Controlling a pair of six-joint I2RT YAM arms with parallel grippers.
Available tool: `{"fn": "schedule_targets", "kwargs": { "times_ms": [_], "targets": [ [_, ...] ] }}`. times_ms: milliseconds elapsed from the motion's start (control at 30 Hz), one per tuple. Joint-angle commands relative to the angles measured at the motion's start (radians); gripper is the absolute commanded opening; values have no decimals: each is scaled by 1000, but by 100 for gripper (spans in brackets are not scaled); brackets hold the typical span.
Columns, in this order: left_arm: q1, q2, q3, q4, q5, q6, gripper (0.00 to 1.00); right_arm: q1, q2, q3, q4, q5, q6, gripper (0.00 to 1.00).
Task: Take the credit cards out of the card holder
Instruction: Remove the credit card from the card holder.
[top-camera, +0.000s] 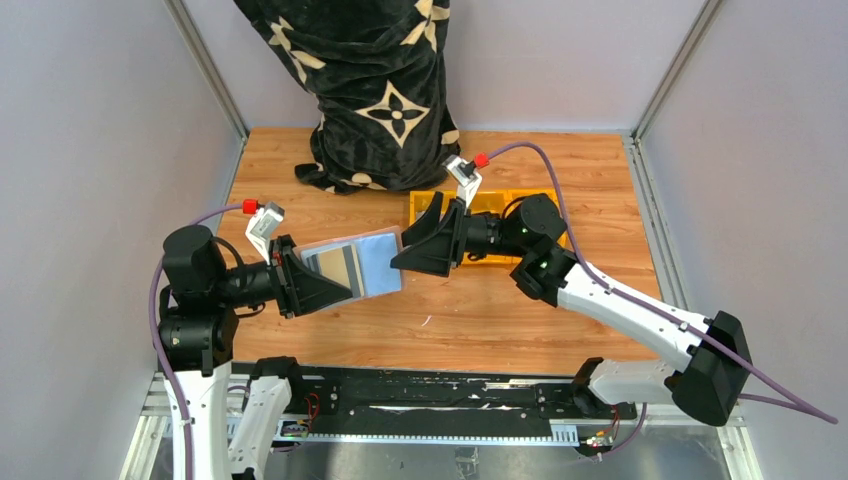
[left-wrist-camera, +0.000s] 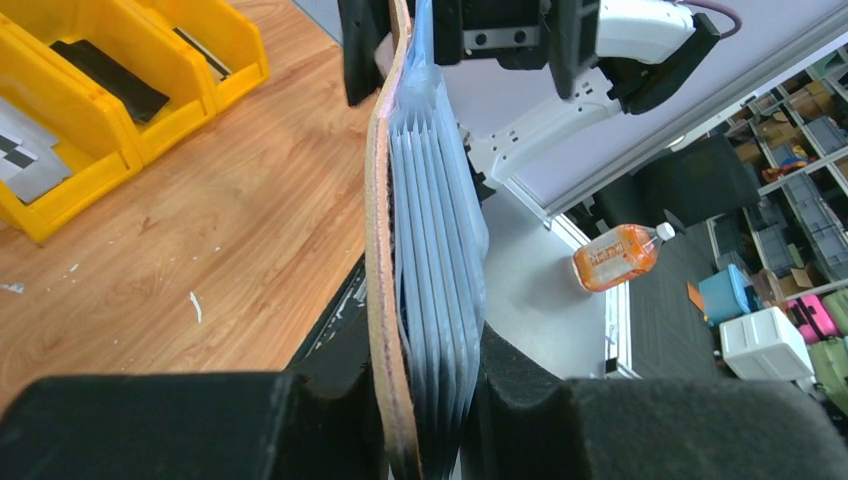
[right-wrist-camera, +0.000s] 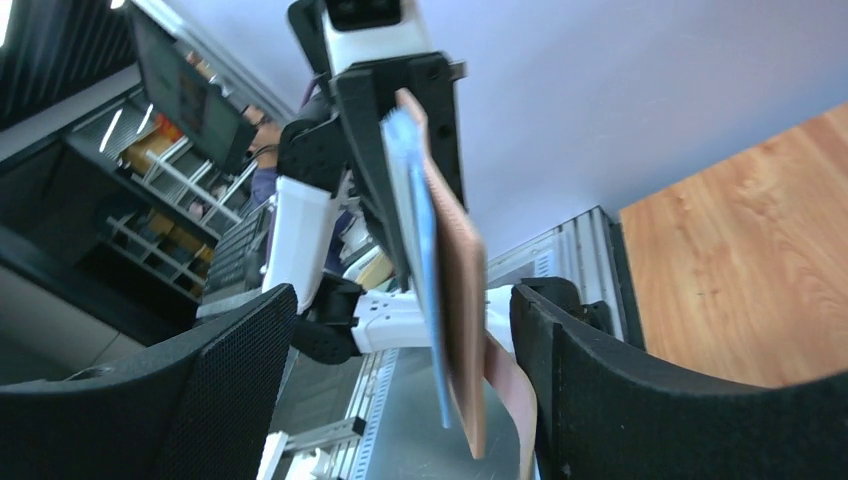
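Observation:
The brown card holder (top-camera: 352, 268) is held off the table between the two arms, with pale blue and gold-tan credit cards (top-camera: 372, 258) showing on its upper face. My left gripper (top-camera: 318, 285) is shut on its near end. In the left wrist view the holder's leather edge (left-wrist-camera: 380, 250) and the stacked pale blue cards (left-wrist-camera: 440, 250) are pinched in the gripper (left-wrist-camera: 425, 410). My right gripper (top-camera: 418, 248) is open, its jaws straddling the far end. In the right wrist view the holder (right-wrist-camera: 458, 300) and a blue card (right-wrist-camera: 418, 250) hang inside the open gripper (right-wrist-camera: 400, 330), nearer the right finger.
A yellow three-compartment bin (top-camera: 500, 205) stands behind the right gripper; it also shows in the left wrist view (left-wrist-camera: 150, 120), with a black flat item (left-wrist-camera: 110, 80) inside. A black patterned cloth (top-camera: 370, 90) hangs at the table's back. An orange bottle (left-wrist-camera: 615, 255) lies off the table.

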Motion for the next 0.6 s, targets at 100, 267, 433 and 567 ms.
{"fn": "schedule_targets", "kwargs": {
  "times_ms": [100, 267, 433, 567],
  "targets": [
    [-1, -16, -6, 11, 13, 7, 13, 123, 12, 51, -31, 19, -146, 82],
    [-1, -20, -4, 12, 9, 6, 13, 183, 45, 146, -264, 115, -290, 62],
    [-1, -23, -5, 13, 4, 7, 22, 198, 61, 188, -378, 232, -335, 28],
    [-1, -26, -6, 14, 10, 6, 36, 198, 16, 174, -452, 335, -397, 3]
  ]
}}
